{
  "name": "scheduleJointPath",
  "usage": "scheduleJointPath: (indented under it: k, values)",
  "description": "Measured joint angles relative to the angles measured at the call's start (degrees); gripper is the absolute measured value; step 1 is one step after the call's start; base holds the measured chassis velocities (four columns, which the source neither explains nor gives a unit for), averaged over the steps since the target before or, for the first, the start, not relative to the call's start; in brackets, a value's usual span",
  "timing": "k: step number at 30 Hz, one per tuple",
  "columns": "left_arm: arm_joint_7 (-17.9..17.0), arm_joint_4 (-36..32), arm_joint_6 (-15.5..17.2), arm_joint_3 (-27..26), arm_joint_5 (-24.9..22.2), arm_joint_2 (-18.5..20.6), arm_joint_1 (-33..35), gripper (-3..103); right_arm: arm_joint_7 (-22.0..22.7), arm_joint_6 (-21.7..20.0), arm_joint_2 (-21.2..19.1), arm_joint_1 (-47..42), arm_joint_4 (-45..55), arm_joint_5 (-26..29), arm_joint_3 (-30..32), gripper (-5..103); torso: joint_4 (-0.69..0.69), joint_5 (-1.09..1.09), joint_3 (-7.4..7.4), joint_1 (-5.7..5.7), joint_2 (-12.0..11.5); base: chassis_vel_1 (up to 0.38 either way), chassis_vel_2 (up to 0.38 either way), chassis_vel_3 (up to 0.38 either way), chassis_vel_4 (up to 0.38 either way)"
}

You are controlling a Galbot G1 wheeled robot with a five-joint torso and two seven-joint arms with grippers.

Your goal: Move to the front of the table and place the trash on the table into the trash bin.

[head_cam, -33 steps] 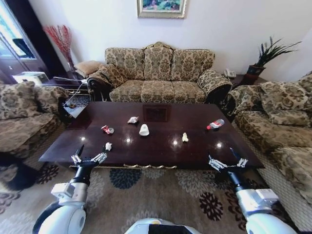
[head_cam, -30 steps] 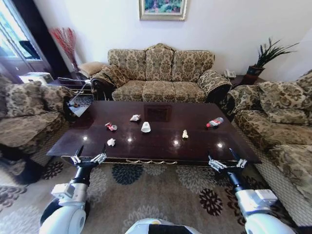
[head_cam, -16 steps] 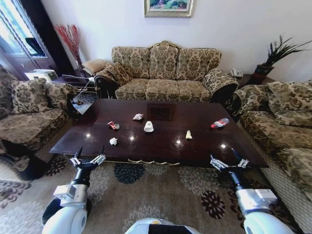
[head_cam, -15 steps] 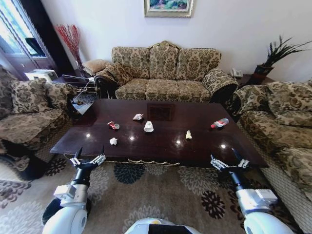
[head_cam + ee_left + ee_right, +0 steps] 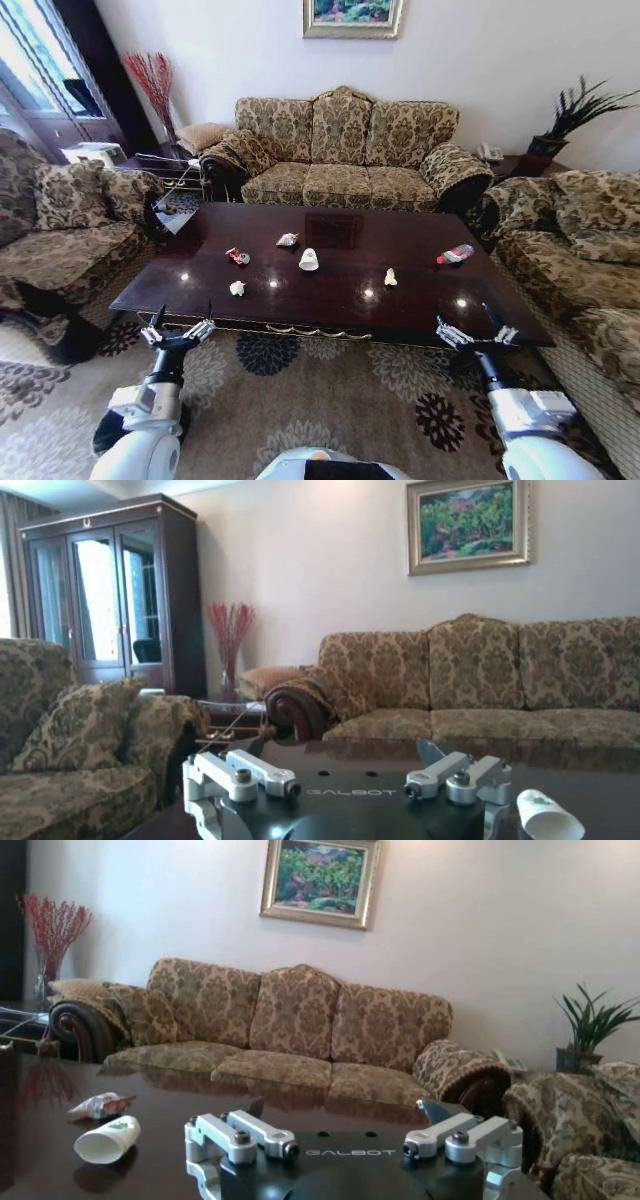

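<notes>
White cup (image 5: 309, 260) on its side on table (image 5: 420, 310), contents unclear; left gripper (image 5: 179, 331) & right gripper (image 5: 475, 337) spread wide, empty

base: turned left, backed slightly | table (image 5: 330, 290): sits farther off

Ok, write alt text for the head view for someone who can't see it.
A long dark wooden table in a living room holds scattered trash: a white cup, a small bottle, crumpled paper and wrappers. The left gripper and right gripper, fingers open, hover at its near edge. Patterned sofas surround it.
</notes>
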Motion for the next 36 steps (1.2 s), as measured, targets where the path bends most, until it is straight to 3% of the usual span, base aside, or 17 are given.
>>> scheduleJointPath:
  k: [17,36]
  values:
    - [-0.05,-0.21,-0.72,-1.14,-1.88,0.07,0.86,100,0.13,-0.21,-0.07,-0.63,0.59,-0.26,-0.29,100,0.00,-0.01,0.00,0.00,0.00,0.000,0.000,0.000,0.000]
    - [0.02,-1.24,0.94,-0.35,-1.83,0.64,-0.39,100,1.39,0.26,0.30,-0.31,0.50,-2.11,-0.25,100,0.00,0.00,0.00,0.00,0.00,0.014,0.010,-0.014,-0.010]
